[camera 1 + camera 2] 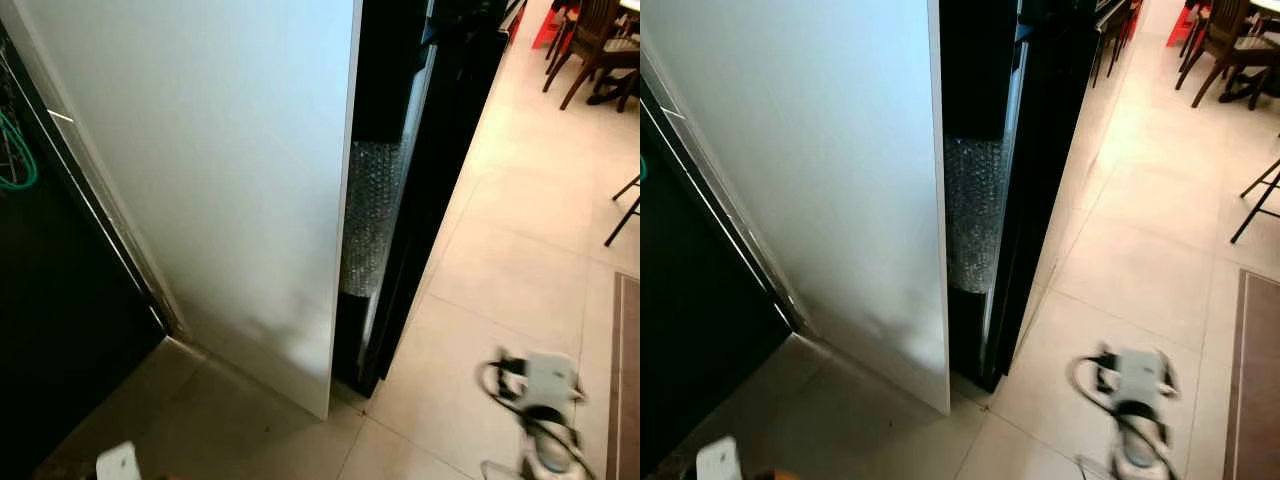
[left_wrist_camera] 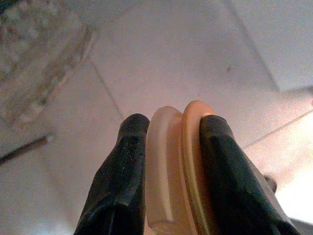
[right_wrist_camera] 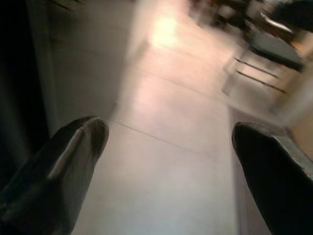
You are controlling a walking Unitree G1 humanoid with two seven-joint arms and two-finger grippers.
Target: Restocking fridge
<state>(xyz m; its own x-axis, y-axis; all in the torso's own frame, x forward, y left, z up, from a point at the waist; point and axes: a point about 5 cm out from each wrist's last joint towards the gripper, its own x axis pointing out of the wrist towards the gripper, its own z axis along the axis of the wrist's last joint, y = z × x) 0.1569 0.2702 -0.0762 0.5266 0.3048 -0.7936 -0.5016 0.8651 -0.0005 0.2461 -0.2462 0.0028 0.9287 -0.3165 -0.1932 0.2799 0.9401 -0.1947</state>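
Nearest, the left gripper (image 2: 168, 147) is clamped on a pale orange item (image 2: 178, 166), two flat rounded edges pinched between the black fingers (image 2: 122, 171), pointed down at the tiled floor (image 1: 500, 260). What it is I can't tell, maybe a lid or a packaged food; likely carried low while walking to the fridge. Right gripper (image 3: 171, 137) hangs over the floor with its fingers spread wide and nothing between them, probably kept free for the door. Its arm is blurred in the head view. Just beyond, left of the arm, stands a white panel (image 1: 200, 180), and beside that the black fridge (image 1: 440, 110) with a strip of bubble wrap (image 1: 370, 215) in the gap. Fridge interior hidden. Farther behind the fridge, dark wooden chairs (image 1: 590, 50), cut off by the frame.
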